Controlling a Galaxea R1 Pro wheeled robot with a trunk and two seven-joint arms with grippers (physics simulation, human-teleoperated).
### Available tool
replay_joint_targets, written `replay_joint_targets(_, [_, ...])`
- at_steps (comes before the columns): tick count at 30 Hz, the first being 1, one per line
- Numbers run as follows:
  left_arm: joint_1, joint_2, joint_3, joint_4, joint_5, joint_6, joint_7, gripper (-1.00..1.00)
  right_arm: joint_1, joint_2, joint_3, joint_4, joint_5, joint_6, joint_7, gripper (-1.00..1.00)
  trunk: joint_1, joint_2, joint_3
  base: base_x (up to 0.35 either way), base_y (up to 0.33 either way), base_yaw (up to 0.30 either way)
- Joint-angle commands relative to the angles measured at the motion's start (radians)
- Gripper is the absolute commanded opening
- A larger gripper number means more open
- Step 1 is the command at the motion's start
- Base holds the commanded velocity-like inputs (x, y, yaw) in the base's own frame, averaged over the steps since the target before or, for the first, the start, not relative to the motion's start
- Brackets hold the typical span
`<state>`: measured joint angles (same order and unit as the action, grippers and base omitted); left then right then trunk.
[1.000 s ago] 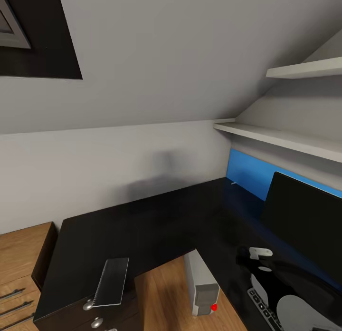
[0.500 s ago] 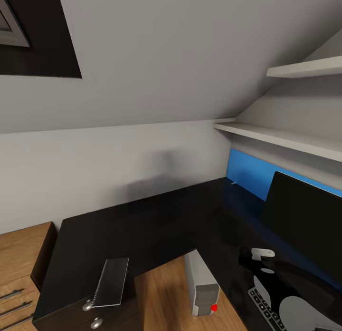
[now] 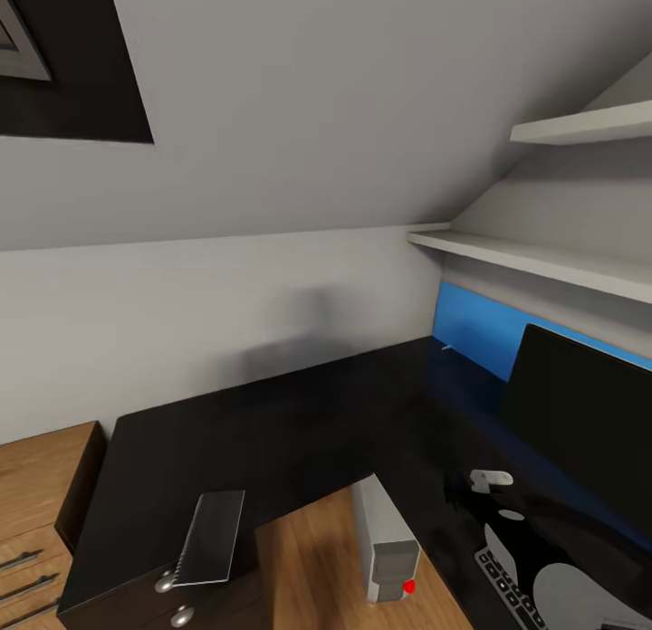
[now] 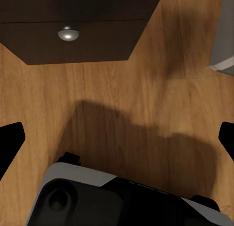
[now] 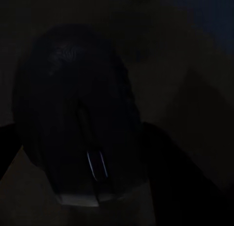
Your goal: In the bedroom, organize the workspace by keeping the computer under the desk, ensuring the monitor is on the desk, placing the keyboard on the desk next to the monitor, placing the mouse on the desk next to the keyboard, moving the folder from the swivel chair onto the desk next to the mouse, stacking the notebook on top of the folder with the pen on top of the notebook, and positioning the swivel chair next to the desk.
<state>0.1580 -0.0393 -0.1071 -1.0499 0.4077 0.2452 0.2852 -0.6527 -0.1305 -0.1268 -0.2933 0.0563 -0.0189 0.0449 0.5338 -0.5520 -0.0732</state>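
The mouse (image 5: 80,119) sits between my right gripper's (image 5: 92,182) dark fingers, which look clamped on it, above the desk (image 3: 272,431). The monitor (image 3: 580,422) and keyboard (image 3: 507,585) stand on the desk's right wing; the computer (image 3: 385,539) stands on the floor under it. My left gripper (image 4: 117,138) hangs spread apart over wooden floor (image 4: 122,104), near the black drawers (image 4: 73,36).

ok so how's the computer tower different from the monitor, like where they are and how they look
The computer is a light grey boxy tower standing on the wooden floor in the desk's inner corner, showing a red mark low on its front. The monitor is a thin, wide black screen standing upright on the desk, in front of a blue wall panel. The tower is narrow and deep; the screen is broad and flat. Both stand upright.
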Motion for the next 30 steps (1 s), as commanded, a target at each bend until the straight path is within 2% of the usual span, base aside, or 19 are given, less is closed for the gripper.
replay_joint_targets(1, [0.0, 0.0, -0.002, -0.002, 0.01, 0.003, 0.008, 1.0, -0.001, 0.0, -0.008, 0.0, 0.003, -0.002, 0.005, -1.0, 0.004, -0.009, -0.005, 0.0, 0.0, 0.0])
replay_joint_targets(12, [0.0, 0.0, -0.002, -0.002, 0.01, -0.013, 0.008, 1.0, -0.001, -0.003, -0.01, 0.0, 0.004, -0.003, 0.003, -1.0, 0.047, -0.086, -0.039, 0.0, 0.0, 0.0])
replay_joint_targets(16, [0.0, 0.0, -0.002, -0.001, 0.01, -0.017, 0.008, 1.0, -0.002, -0.028, -0.02, 0.003, 0.001, -0.001, 0.003, -1.0, 0.062, -0.114, -0.052, 0.0, 0.0, 0.0])
replay_joint_targets(20, [0.0, 0.0, -0.002, -0.001, 0.01, -0.018, 0.008, 1.0, -0.002, -0.034, -0.028, 0.003, 0.001, -0.001, 0.003, -1.0, 0.077, -0.142, -0.064, 0.0, 0.0, 0.0])
replay_joint_targets(30, [0.0, 0.0, -0.002, -0.001, 0.01, -0.018, 0.006, 1.0, -0.002, -0.036, -0.031, 0.003, 0.002, 0.0, 0.003, -1.0, 0.116, -0.212, -0.096, 0.0, 0.0, 0.0])
